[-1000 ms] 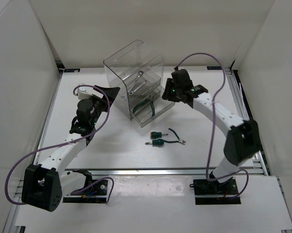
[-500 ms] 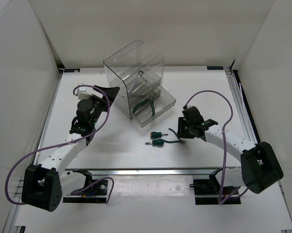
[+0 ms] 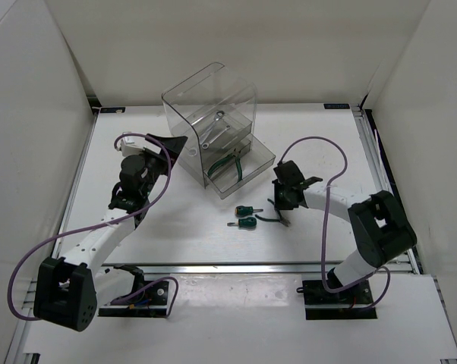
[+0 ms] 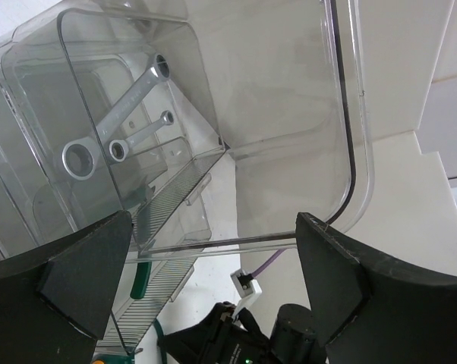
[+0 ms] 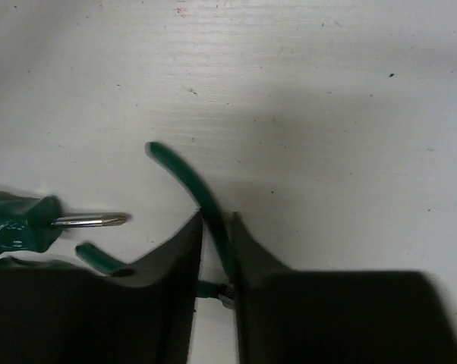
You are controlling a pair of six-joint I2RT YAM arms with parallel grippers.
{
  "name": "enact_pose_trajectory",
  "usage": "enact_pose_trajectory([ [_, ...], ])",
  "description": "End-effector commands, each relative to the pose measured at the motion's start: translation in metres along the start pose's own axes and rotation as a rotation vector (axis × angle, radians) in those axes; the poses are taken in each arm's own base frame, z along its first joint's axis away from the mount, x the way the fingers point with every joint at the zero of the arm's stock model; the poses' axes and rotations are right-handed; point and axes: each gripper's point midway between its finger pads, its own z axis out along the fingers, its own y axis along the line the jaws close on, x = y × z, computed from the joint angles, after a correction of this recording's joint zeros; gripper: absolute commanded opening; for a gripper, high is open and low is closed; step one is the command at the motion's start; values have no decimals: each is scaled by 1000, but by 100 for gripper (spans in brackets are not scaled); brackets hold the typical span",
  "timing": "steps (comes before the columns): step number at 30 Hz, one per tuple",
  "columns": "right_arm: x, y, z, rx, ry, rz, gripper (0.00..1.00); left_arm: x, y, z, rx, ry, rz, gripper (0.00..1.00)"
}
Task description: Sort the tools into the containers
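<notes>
White table, clear organiser at its far middle, far screwdriver and near screwdriver close together before it, pliers just right of them.

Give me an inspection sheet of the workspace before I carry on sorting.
Surface: white table, a few small specks.
Job's things: organiser holds two wrenches in the upper drawer and green-handled drawer pliers in the pulled-out drawer below. Two screwdrivers and the loose pliers lie on the table.
Clutter: nothing seen.
Grippers: left gripper open beside the organiser; right gripper shut on one handle of the loose pliers.
Cables: a purple cable loops along each arm.
Surroundings: white walls on three sides; metal rail at the near edge.
</notes>
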Motion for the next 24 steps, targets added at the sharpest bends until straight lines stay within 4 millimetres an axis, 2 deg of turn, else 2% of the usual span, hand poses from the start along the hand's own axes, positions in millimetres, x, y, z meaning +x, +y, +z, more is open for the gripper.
enact_pose_trajectory([
  [1,12,-15,3,81,47,-16,17,-3,-5,-6,15,-8,-2,99],
  [2,13,-16,3,84,49,-10,13,-5,-6,-6,16,-14,-3,99],
  [3,14,-25,-2,127,47,-5,9,-4,-6,-6,15,-15,-3,99],
  [4,13,-29,-6,153,43,11,0,-4,-6,-6,18,-13,-6,99],
  [7,5,-42,-23,225,0,20,0,-4,-5,-5,14,-17,-10,99],
  [11,-18,-43,-51,227,-99,50,0,-4,-5,-5,16,-14,-13,99],
  [12,-29,-39,-63,213,-141,59,0,-3,-4,-5,14,-11,-19,99],
  [14,-42,-33,-74,186,-180,71,0,-3,-4,-5,12,-10,-22,99],
  [15,-57,-25,-82,155,-217,68,0,-3,-3,-5,12,-12,-19,99],
  [17,-74,-10,-92,85,-259,62,0,-3,-3,-5,12,-12,-22,99],
  [18,-91,-1,-101,51,-303,62,0,-1,1,-4,2,-7,-24,99],
  [20,-104,9,-106,20,-322,53,0,-3,-3,-5,12,-12,-25,99],
  [22,-128,21,-113,-10,-358,57,0,-2,-3,-5,11,-8,-22,99],
  [24,-141,31,-113,-37,-366,51,0,-2,-4,-5,11,-10,-22,99],
])
